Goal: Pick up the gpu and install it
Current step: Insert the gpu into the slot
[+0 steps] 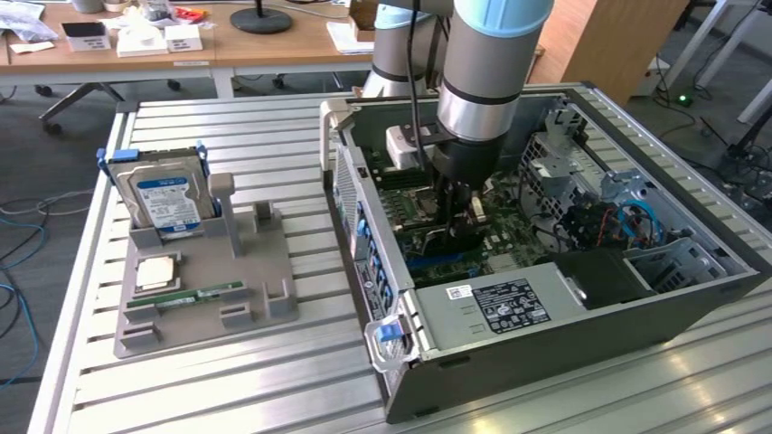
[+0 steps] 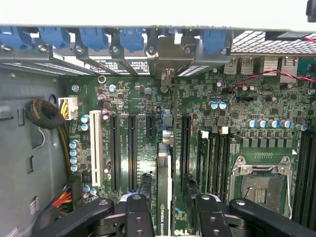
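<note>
A robot arm (image 1: 483, 72) reaches down into an open computer case (image 1: 579, 334) that lies on a slatted metal desk (image 1: 241, 398). Its black fingers (image 2: 136, 212) are open around the gpu (image 2: 164, 197), which is edge-on between them. Just beyond the fingers is the green motherboard (image 2: 133, 94), with long black expansion slots (image 2: 132, 148) running parallel to the card on either side. It is unclear whether the card touches the board. Well away from the fingers, outside the case, a grey holder (image 1: 205, 267) carries a blue-labelled hard drive (image 1: 169, 199) and a RAM stick (image 1: 199, 295).
</note>
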`<action>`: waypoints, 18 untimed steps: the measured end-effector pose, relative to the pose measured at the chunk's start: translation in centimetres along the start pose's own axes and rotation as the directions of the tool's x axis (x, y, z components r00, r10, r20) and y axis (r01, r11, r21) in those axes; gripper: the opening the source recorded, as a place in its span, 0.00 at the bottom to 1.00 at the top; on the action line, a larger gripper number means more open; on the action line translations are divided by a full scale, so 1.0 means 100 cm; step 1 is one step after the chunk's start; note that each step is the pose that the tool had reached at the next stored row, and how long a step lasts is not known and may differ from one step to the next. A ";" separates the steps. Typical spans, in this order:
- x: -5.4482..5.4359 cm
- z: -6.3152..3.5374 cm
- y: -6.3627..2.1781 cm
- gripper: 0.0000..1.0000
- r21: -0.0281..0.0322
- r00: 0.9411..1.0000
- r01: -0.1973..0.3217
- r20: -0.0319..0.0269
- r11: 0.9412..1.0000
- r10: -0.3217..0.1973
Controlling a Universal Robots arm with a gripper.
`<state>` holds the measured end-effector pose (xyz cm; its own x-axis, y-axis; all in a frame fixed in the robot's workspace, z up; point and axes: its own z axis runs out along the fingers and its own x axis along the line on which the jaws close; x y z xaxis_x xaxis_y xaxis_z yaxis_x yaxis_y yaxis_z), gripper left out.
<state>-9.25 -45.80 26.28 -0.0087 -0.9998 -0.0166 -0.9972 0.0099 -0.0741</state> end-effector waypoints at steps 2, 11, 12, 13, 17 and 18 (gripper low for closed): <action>0.000 0.0001 0.0000 0.40 0.000 1.000 0.000 0.000 1.000 0.000; 0.000 0.0001 0.0000 0.32 0.000 1.000 0.000 0.000 1.000 0.000; 0.000 0.0001 0.0000 0.26 0.000 1.000 0.000 0.000 1.000 0.000; 0.000 0.0001 0.0000 0.26 0.000 1.000 0.000 0.000 1.000 0.000; 0.000 0.0001 0.0000 0.25 0.000 1.000 0.000 0.000 1.000 0.000; 0.000 0.0001 0.0000 0.25 0.000 1.000 0.000 0.000 1.000 0.000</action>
<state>-9.25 -45.80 26.27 -0.0087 -0.9998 -0.0168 -0.9972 0.0100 -0.0743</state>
